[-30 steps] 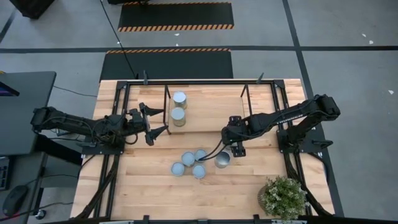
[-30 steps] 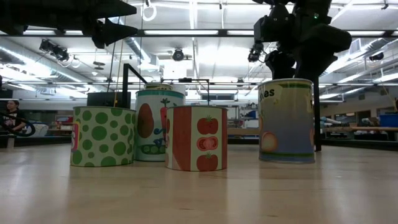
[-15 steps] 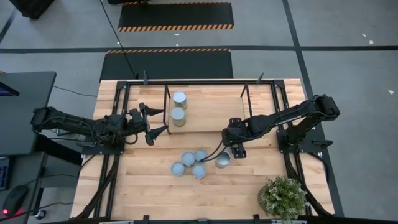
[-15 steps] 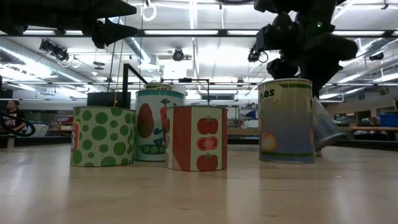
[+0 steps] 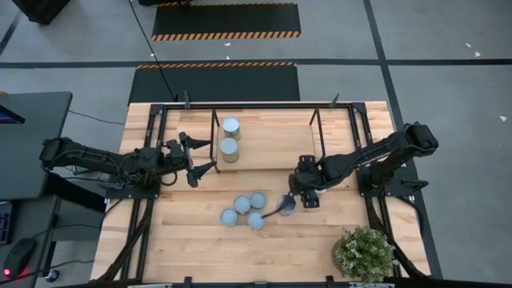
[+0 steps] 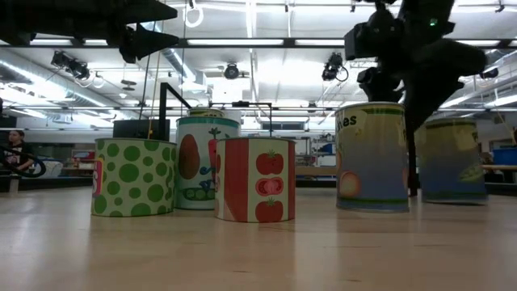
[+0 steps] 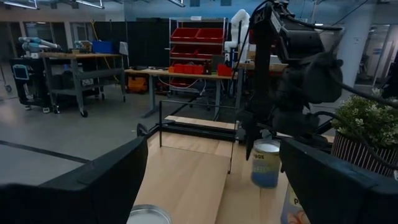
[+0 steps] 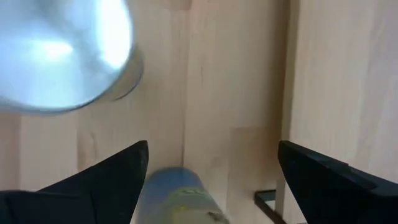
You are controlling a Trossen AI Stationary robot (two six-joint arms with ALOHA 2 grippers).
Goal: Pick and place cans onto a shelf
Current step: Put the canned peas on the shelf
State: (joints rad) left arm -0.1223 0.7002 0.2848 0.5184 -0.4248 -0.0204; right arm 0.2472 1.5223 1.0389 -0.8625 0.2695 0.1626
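Two cans (image 5: pixel 231 126) (image 5: pixel 229 150) stand on the shelf (image 5: pixel 272 140) at its left end. Several cans (image 5: pixel 244 210) stand grouped on the table in front of it, with a wider one (image 5: pixel 286 205) at their right. My right gripper (image 5: pixel 309 194) is open just right of the wider can, slanting down. A can with a blue and yellow-green side (image 8: pixel 175 196) sits between its fingers; it looks upright in the low view (image 6: pixel 452 160). My left gripper (image 5: pixel 210 158) is open and empty, raised beside the shelf's left end. My right gripper has the blue and yellow-green can between its open fingers, nearer one finger (image 8: pixel 118 180) than the other. The gap is wider than the can. I cannot tell whether either finger touches it.
A potted plant (image 5: pixel 364 252) stands at the table's near right corner. The shelf's thin posts (image 5: pixel 317 128) rise just behind my right gripper. The shelf's wood is bare to the right of its two cans. A person (image 6: pixel 16 153) shows far off in the room.
My right gripper has gone a little toward the table's right edge. In the low view, the can with it has come out from behind the wider can, tilted half a second ago and upright now, farther right. My left arm has kept still.
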